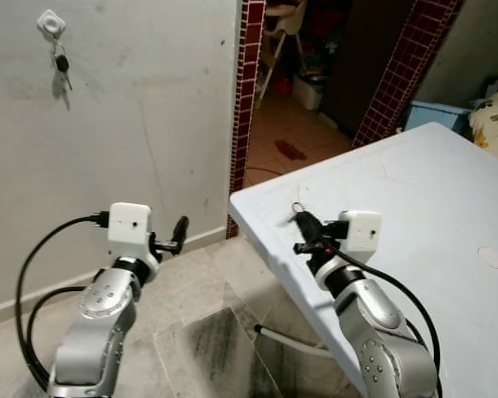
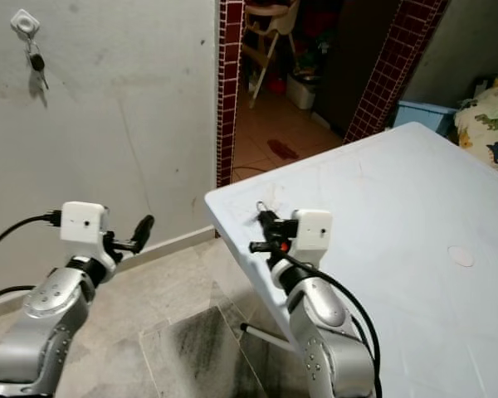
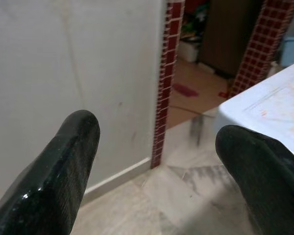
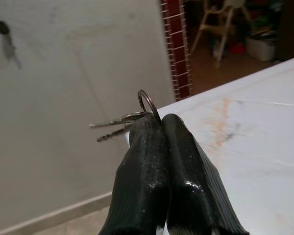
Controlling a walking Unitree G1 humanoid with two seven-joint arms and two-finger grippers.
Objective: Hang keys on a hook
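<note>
My right gripper [image 1: 303, 228] is shut on a set of keys [image 4: 123, 121], whose metal ring [image 4: 148, 104] sticks up past the fingertips. It hovers over the near corner of the white table [image 1: 432, 199]. A white hook [image 1: 51, 23] sits high on the grey wall at the far left, with a dark key [image 1: 61, 65] hanging from it. My left gripper [image 1: 176, 235] is open and empty, held low in front of the wall, well below the hook.
A doorway framed by red tiled pillars [image 1: 247, 99] opens beyond the wall, with a white chair [image 1: 284, 33] and clutter inside. A patterned cloth [image 1: 494, 120] lies at the table's far right. The floor [image 1: 207, 332] is tiled.
</note>
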